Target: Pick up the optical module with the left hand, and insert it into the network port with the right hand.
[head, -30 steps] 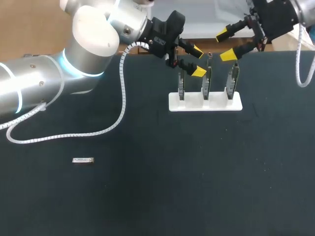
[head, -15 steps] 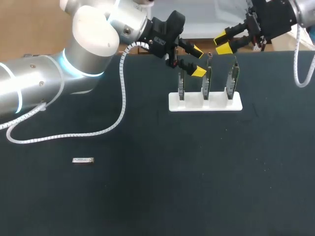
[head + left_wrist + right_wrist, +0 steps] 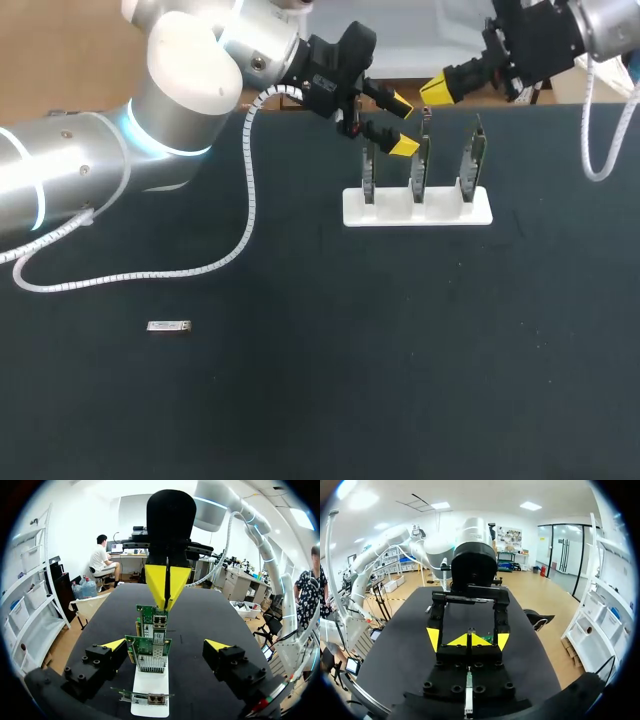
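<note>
The optical module [image 3: 168, 326], a small silver bar, lies flat on the black table at the front left, far from both arms. Three upright network cards stand in a white rack [image 3: 417, 209] at the back. My left gripper [image 3: 402, 125] hangs open over the left card [image 3: 369, 172]. In the left wrist view the gripper [image 3: 165, 645] has the cards [image 3: 148, 652] standing in a row between its spread fingers. My right gripper [image 3: 437, 88] is shut, with nothing seen between its tips, just above the middle card [image 3: 420, 162]. In the right wrist view its tips [image 3: 469, 640] meet.
A white coiled cable [image 3: 150, 272] from my left arm loops across the table's left half. The rack's white base [image 3: 150, 687] lies under my left gripper. My two grippers face each other closely over the cards.
My right gripper has gone from wide open to shut and shifted a little left, toward the middle card's top. The left arm and the module have not moved.
</note>
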Available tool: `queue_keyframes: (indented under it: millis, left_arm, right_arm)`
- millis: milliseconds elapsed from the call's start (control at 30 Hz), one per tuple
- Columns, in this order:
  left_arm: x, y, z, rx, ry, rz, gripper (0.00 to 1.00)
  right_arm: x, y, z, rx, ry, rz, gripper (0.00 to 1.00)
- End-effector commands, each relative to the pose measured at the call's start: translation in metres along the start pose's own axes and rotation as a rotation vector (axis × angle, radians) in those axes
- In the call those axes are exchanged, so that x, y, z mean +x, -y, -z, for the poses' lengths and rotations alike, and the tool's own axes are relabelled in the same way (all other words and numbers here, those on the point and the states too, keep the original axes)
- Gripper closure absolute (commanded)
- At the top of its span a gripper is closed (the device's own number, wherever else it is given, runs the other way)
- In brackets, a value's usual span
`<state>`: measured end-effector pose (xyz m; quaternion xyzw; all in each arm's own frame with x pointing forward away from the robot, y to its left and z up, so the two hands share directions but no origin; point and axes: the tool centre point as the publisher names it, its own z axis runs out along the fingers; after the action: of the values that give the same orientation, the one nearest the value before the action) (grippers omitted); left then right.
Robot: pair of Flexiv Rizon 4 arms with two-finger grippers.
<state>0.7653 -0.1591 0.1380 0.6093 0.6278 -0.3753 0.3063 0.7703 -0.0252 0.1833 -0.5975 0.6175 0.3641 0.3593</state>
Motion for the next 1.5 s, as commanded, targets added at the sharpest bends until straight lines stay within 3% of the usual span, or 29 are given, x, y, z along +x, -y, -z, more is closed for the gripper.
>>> queue_keyframes:
  millis: [33, 1500]
  left_arm:
    - [-0.001, -0.001, 0.000, 0.001, -0.003, 0.001, 0.00]
    - [-0.001, -0.001, 0.000, 0.001, -0.003, 0.001, 0.00]
  right_arm:
    - [0.003, 0.005, -0.003, -0.007, -0.002, -0.005, 1.00]
    - [0.024, 0.009, -0.013, -0.065, -0.048, -0.040, 1.00]
